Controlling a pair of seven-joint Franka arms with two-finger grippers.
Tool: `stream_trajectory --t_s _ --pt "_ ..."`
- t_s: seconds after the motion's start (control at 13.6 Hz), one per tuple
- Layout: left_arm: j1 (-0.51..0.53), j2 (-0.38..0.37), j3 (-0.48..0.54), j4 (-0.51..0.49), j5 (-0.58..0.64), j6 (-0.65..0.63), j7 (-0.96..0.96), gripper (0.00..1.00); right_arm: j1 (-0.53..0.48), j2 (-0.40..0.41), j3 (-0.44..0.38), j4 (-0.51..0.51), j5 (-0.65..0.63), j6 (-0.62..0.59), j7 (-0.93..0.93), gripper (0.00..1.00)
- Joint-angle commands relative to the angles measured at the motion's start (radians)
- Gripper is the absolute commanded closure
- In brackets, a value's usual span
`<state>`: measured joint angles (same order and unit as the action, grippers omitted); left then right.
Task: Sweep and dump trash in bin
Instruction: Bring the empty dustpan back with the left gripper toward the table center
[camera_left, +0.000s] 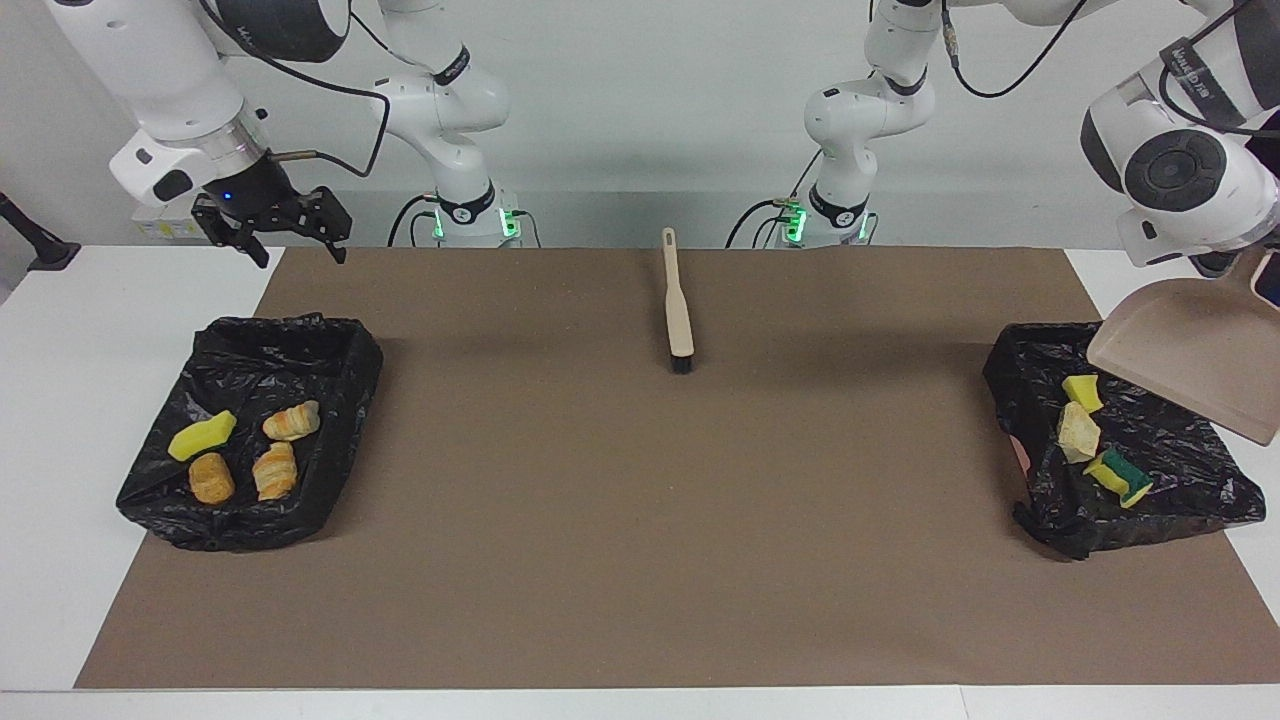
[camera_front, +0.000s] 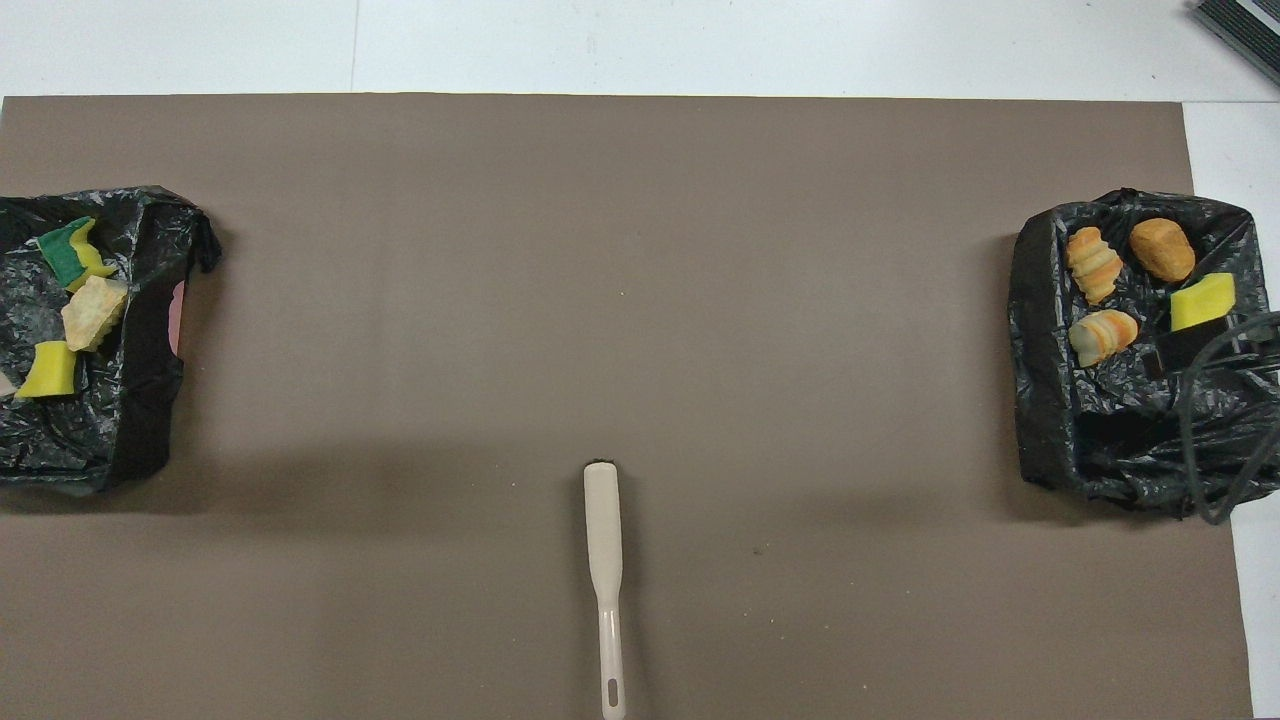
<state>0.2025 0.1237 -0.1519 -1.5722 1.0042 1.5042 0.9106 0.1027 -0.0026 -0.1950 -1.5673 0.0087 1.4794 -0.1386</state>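
Observation:
The trash lies in two bins lined with black bags. The bin (camera_left: 345, 385) at the right arm's end holds a yellow sponge (camera_left: 202, 435), two croissants (camera_left: 291, 421) and a bread piece (camera_left: 211, 478). Sponges and a bread-like chunk (camera_left: 1078, 432) lie in the bin (camera_left: 1010, 375) at the left arm's end. My left gripper (camera_left: 1268, 282), at the picture's edge, is shut on the beige dustpan (camera_left: 1190, 360), which hangs tilted over that bin. My right gripper (camera_left: 302, 257) hangs open and holds nothing, over the mat's corner by the first bin.
The beige brush (camera_left: 679, 305) lies on the brown mat (camera_left: 640, 520) midway between the arms' bases, bristles pointing away from the robots. In the overhead view it is the brush (camera_front: 605, 560), and a dark cable (camera_front: 1215, 420) hangs over the bin (camera_front: 1040, 300).

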Motion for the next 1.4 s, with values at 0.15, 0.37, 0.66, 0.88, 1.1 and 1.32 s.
stream_trajectory --t_s 0.15,0.37,0.66,0.88,1.1,1.32 --pt "-0.011 0.093 -0.002 0.178 -0.342 0.028 -0.146 1.00 -0.056 -0.005 0.035 -0.002 0.016 -0.007 0.020 0.00" --pt "-0.046 0.053 -0.006 0.103 -0.632 0.086 -0.410 1.00 -0.051 -0.005 0.043 -0.002 0.019 -0.008 0.019 0.00" --pt "-0.260 0.033 -0.006 0.008 -0.818 0.094 -0.813 1.00 -0.051 -0.005 0.055 -0.002 0.024 -0.008 0.019 0.00" --pt "-0.363 0.016 -0.008 -0.070 -0.955 0.267 -0.973 1.00 -0.057 -0.005 0.054 -0.004 0.011 0.001 0.019 0.00" --pt "-0.507 0.066 -0.008 -0.112 -1.029 0.413 -1.196 1.00 -0.051 -0.005 0.058 -0.004 0.016 0.005 0.019 0.00" --pt "-0.618 0.119 -0.008 -0.158 -1.033 0.540 -1.354 1.00 -0.052 -0.005 0.059 -0.004 0.017 0.005 0.019 0.00"
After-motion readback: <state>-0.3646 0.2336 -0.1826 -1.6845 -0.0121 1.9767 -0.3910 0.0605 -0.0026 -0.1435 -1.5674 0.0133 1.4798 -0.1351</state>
